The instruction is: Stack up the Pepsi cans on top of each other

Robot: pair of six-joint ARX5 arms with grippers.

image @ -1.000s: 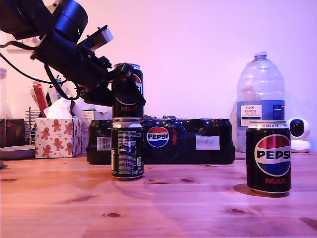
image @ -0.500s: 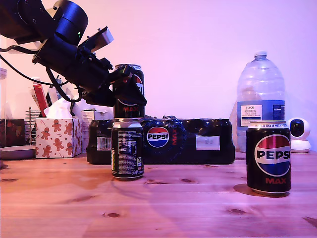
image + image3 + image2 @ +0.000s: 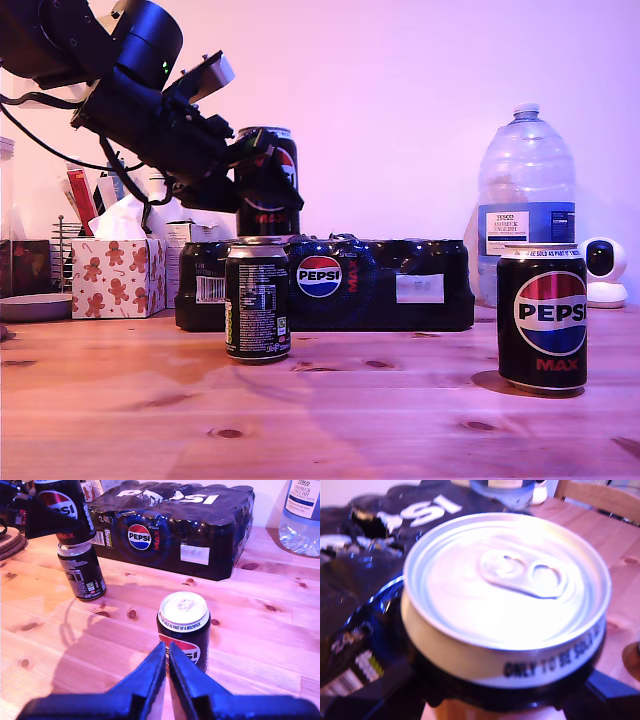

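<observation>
My first gripper (image 3: 266, 196) is shut on a black Pepsi Max can (image 3: 270, 176), whose silver top (image 3: 506, 582) fills the first wrist view. That can hangs slightly tilted, just over a second can with white small print (image 3: 257, 300), offset a little toward the exterior view's right; I cannot tell whether they touch. Both also show in the second wrist view: the held can (image 3: 65, 507) above the standing can (image 3: 83, 574). A third can (image 3: 541, 316) stands alone at the exterior view's right. My second gripper (image 3: 166, 656) is shut and empty, just short of this third can (image 3: 183, 628).
A wide black shrink-wrapped Pepsi multipack (image 3: 400, 285) lies behind the cans. A big clear water bottle (image 3: 525, 200) and a small white camera (image 3: 603, 272) stand at the exterior view's back right. A gingerbread-print tissue box (image 3: 115, 278) and a bowl (image 3: 30, 306) sit at its left.
The first gripper has carried the held can slightly toward the exterior view's right, so it now sits off-centre over the lower can. Both standing cans stay put.
</observation>
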